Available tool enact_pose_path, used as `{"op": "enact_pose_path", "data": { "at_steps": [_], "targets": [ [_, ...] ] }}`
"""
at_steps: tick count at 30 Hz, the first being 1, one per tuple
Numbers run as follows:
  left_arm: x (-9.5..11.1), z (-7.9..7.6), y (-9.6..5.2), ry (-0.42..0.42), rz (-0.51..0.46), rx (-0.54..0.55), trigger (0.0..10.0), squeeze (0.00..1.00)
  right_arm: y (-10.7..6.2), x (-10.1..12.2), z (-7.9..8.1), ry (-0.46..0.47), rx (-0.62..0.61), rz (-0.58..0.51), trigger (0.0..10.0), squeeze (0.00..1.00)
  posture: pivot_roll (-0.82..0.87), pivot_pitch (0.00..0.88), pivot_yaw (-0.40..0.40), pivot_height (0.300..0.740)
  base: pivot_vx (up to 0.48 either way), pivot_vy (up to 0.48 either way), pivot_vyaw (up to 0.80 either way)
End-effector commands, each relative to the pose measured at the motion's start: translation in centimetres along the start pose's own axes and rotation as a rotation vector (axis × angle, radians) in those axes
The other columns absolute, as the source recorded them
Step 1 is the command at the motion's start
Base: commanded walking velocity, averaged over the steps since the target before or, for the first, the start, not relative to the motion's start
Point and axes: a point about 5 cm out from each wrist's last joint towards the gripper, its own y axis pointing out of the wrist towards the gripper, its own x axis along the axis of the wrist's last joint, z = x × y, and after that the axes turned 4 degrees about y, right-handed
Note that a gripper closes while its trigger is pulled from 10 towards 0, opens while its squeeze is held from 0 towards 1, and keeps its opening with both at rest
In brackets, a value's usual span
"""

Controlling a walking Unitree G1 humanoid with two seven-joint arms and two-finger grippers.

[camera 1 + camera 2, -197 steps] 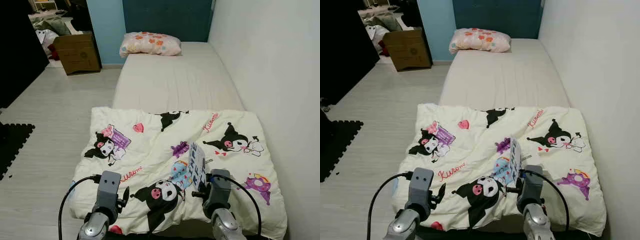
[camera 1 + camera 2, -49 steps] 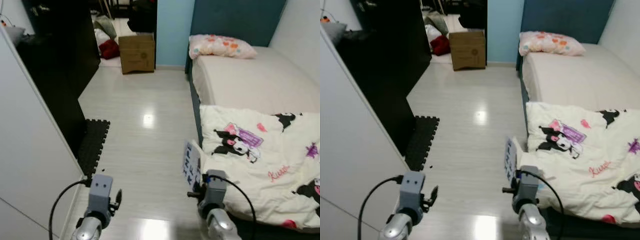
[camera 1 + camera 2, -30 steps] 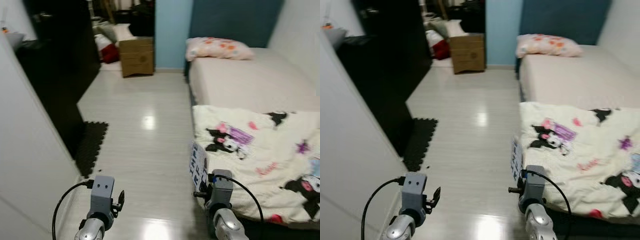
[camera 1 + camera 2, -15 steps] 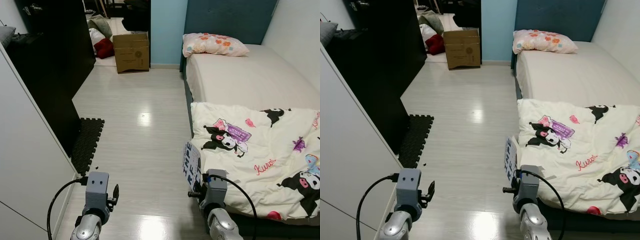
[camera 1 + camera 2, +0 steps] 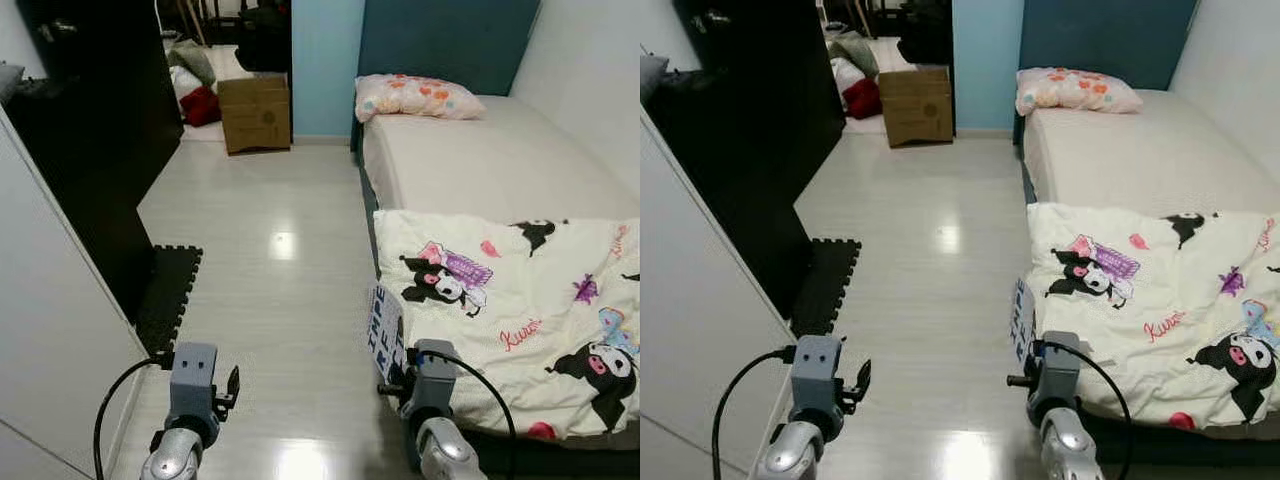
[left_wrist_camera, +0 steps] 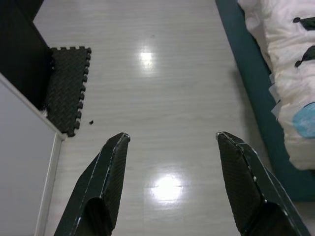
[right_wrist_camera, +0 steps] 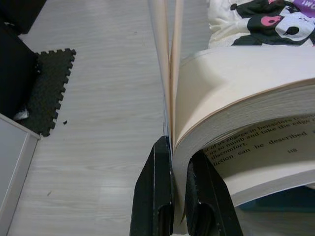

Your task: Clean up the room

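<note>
Book [image 7: 236, 162] sits pinched tight in the right claw [image 7: 179, 162] beside the bed's [image 5: 480, 160] near corner, the left claw [image 6: 170, 140] hangs wide open and empty, and carrying it to a shelf looks next.

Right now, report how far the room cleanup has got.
Looks done: the blanket lies spread on the bed, pillow at its head. In hand: the right gripper is clamped on a book, held beside the bed over the floor. Left: shelving the book; cardboard box and heaped clothes by the doorway. Left gripper is open, free.
</note>
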Motion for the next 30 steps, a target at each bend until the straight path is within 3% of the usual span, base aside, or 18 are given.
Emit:
{"op": "enact_pose_path", "data": {
  "at_steps": [1, 30],
  "targets": [
    [-0.13, -0.11, -0.1, -0.005, 0.004, -0.003, 10.0, 0.0, 0.14, 0.49, -0.01, -0.005, 0.003, -0.031, 10.0, 0.0, 0.04, 0.082, -0.011, 0.74, 0.409, 0.0, 0.0],
    [-0.04, 0.15, 0.04, -0.012, -0.01, 0.008, 10.0, 0.0, 0.47, 0.73, 0.19, -0.013, 0.013, -0.032, 10.0, 0.0, 0.05, 0.081, -0.018, 0.74, 0.422, 0.0, 0.0]
  ]
}}
